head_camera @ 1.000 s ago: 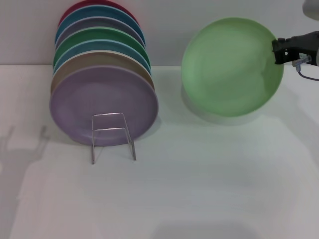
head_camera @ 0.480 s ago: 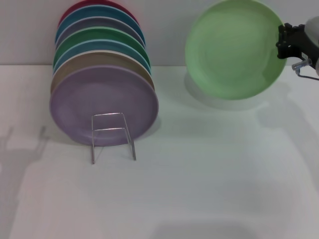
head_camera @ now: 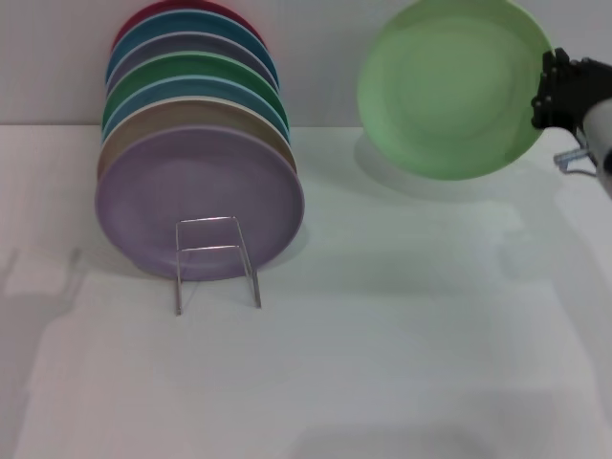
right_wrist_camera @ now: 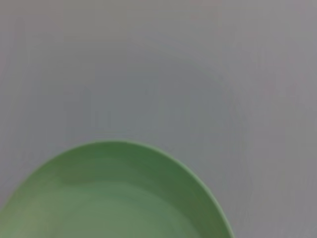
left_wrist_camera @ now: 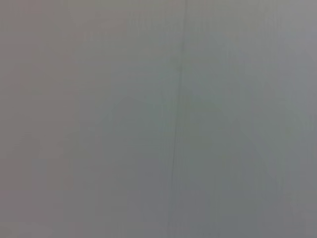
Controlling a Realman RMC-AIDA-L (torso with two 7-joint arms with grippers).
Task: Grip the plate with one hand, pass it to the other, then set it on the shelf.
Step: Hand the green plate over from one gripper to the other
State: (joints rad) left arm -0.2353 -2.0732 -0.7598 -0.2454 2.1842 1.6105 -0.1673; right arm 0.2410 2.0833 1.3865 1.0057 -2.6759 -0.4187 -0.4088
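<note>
The pale mint-green plate (head_camera: 449, 88) hangs in the air at the back right, tilted with its face toward me. My right gripper (head_camera: 550, 94) is shut on its right rim. The plate's rim also fills the lower part of the right wrist view (right_wrist_camera: 114, 198). The silver wire shelf (head_camera: 217, 260) stands on the white table at the left, its front prongs free. My left gripper is out of view; the left wrist view shows only a blank grey surface.
Several coloured plates stand upright in the shelf's back slots, a lilac plate (head_camera: 199, 201) at the front and a darker green plate (head_camera: 206, 69) farther back. The white table (head_camera: 382, 344) spreads in front of them. A grey wall is behind.
My right gripper has lifted the mint-green plate up and slightly right, off the table. The shelf and its plates have not moved.
</note>
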